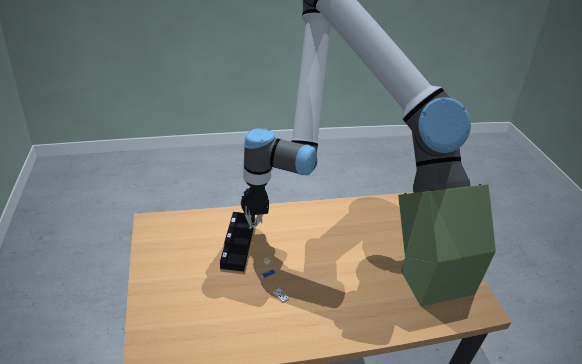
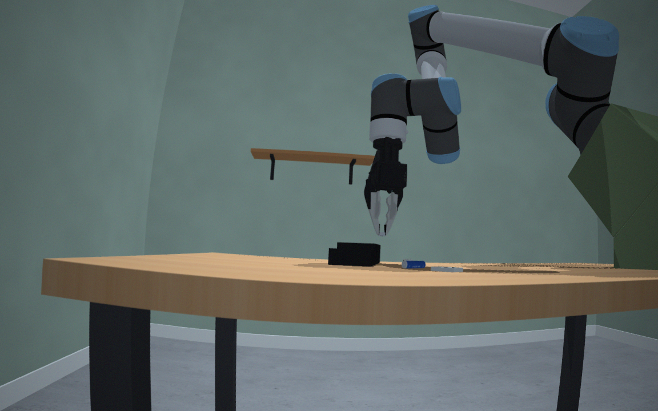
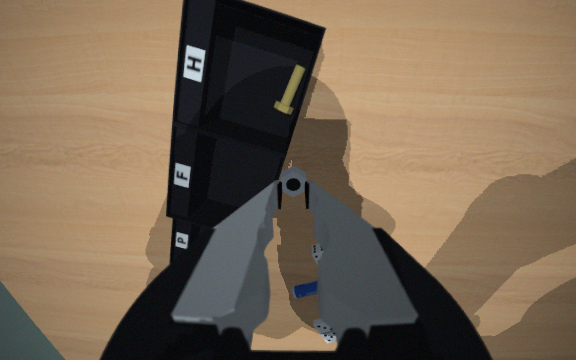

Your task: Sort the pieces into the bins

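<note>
My gripper (image 1: 252, 225) (image 2: 382, 233) (image 3: 293, 183) is shut on a grey hex nut (image 3: 293, 173). It is above the table, over the right edge of the black bins in the wrist view, near the bin marked F (image 3: 180, 192) (image 1: 229, 235). The bin marked H (image 3: 188, 102) (image 1: 233, 220) is farther up in that view and holds a brass bolt (image 3: 294, 86). Both bins are upright. A white die (image 1: 266, 261) (image 3: 317, 252) and a white domino (image 1: 281, 294) (image 2: 446, 269) (image 3: 324, 330) lie on the table. The right finger partly covers both in the wrist view.
A blue battery (image 1: 268, 273) (image 2: 413, 264) (image 3: 305, 289) lies between the die and the domino. The bin marked P (image 1: 224, 255) (image 3: 181, 240) adjoins the F bin. A large green angular block (image 1: 455, 276) (image 2: 648, 214) stands at the table's right.
</note>
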{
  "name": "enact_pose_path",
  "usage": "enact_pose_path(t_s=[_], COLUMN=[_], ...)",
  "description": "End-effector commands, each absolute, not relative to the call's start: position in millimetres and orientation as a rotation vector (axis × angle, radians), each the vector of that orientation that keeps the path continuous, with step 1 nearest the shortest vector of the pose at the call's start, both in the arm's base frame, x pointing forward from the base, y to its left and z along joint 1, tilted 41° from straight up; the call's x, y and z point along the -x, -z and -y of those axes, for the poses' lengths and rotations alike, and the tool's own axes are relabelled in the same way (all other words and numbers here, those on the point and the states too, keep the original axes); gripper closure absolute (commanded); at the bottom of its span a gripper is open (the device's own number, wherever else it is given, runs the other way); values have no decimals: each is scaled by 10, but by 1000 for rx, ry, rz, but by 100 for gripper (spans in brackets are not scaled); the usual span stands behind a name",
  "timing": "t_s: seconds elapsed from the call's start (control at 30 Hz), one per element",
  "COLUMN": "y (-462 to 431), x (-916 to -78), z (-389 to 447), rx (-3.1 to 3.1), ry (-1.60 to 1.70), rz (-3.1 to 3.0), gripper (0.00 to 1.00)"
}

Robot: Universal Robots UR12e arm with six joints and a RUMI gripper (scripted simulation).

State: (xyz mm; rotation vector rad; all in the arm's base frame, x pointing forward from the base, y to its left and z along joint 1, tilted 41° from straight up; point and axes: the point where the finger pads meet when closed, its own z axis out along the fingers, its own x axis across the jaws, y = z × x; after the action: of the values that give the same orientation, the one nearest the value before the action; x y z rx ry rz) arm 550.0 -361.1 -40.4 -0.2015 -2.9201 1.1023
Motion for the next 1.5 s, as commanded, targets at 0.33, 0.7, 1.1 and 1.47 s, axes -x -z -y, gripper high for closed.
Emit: enact_pose_path(t_s=[0.33, 0.7, 1.1, 1.47], y=[-34, -6, 122, 274], x=[-5715, -5703, -5687, -5671], z=[4148, 4113, 4207, 4337], rx=[682, 682, 682, 682], ry=[-1112, -1112, -1112, -1112], rz=[2939, 2939, 2939, 2939], gripper=[100, 100, 100, 100])
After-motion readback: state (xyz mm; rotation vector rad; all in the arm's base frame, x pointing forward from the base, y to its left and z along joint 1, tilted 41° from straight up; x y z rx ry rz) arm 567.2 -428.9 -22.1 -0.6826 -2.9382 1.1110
